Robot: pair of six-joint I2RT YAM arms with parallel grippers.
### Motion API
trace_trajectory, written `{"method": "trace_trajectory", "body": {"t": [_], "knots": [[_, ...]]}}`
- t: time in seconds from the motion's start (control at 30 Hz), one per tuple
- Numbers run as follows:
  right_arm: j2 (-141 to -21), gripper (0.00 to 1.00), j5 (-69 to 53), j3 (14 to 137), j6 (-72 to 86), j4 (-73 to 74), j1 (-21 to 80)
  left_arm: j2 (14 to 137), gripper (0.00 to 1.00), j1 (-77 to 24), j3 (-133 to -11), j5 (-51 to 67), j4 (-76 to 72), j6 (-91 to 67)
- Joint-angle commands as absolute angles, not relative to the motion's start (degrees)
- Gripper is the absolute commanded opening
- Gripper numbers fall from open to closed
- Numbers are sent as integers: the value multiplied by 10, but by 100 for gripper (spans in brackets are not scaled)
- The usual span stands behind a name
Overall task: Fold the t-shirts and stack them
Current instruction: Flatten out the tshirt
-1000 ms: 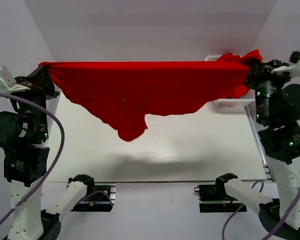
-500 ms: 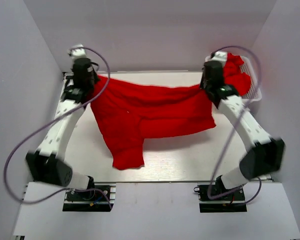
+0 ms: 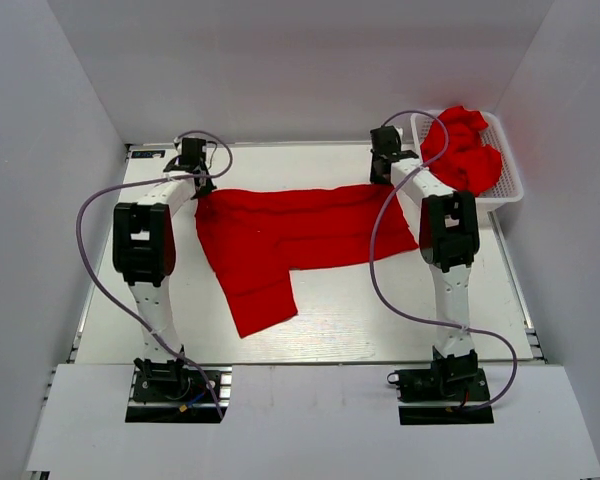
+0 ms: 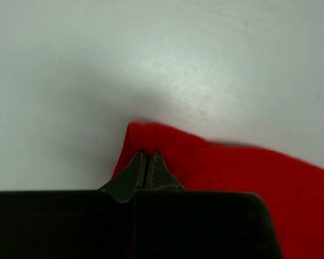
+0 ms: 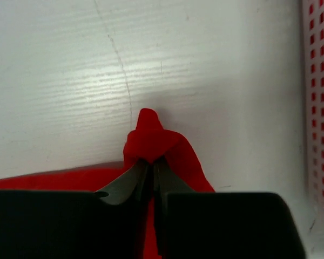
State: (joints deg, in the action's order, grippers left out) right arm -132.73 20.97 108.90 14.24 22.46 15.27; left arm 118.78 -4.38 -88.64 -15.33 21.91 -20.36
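Top external: we clamp left gripper point(image 4: 146, 157) and right gripper point(image 5: 151, 162) on corners of a red t-shirt point(image 3: 300, 235) lying flat on the white table point(image 3: 380, 320), left of the shirt-heaped lattice basket point(image 3: 512, 190).

surface: white table point(image 3: 380, 320) | on it: red t-shirt point(image 3: 280, 240) spread flat | white basket point(image 3: 495, 201) far-right corner

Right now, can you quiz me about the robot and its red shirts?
1. True or false: the spread t-shirt lies on the table.
2. Where are the other t-shirts? A) in the white basket B) on the left arm C) under the table.
3. How many grippers, left gripper and right gripper, are shut on the spread t-shirt?
Key: 1 true; 2 A; 3 two.
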Motion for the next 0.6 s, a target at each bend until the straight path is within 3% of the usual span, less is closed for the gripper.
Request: {"method": "trace_trajectory", "body": {"t": [0.0, 0.07, 0.1, 0.13, 0.17, 0.2, 0.23, 0.37, 0.57], "knots": [[-1325, 13, 187, 1139, 125, 184, 142, 1213, 0, -43, -981, -135, 205, -187], [-1336, 36, 178, 1152, 118, 183, 142, 1237, 0, -43, -1017, -135, 236, -187], [-1338, 63, 177, 1161, 111, 187, 142, 1249, 1, -37, -1056, -135, 253, -187], [-1336, 79, 174, 1165, 101, 191, 141, 1272, 36, -37, -1083, -127, 303, -187], [-1334, 90, 170, 1179, 98, 197, 140, 1282, 54, -37, -1111, -127, 335, -187], [-1331, 90, 167, 1181, 96, 208, 140, 1288, 71, -37, -1159, -127, 364, -187], [-1311, 90, 160, 1180, 84, 213, 141, 1288, 100, -37, -1174, -127, 402, -187], [-1249, 90, 127, 1154, 76, 225, 142, 1230, 100, -37, -1163, -120, 410, -187], [-1128, 90, 98, 1070, 124, 277, 142, 1044, 100, -37, -1033, -87, 408, -194]]}}
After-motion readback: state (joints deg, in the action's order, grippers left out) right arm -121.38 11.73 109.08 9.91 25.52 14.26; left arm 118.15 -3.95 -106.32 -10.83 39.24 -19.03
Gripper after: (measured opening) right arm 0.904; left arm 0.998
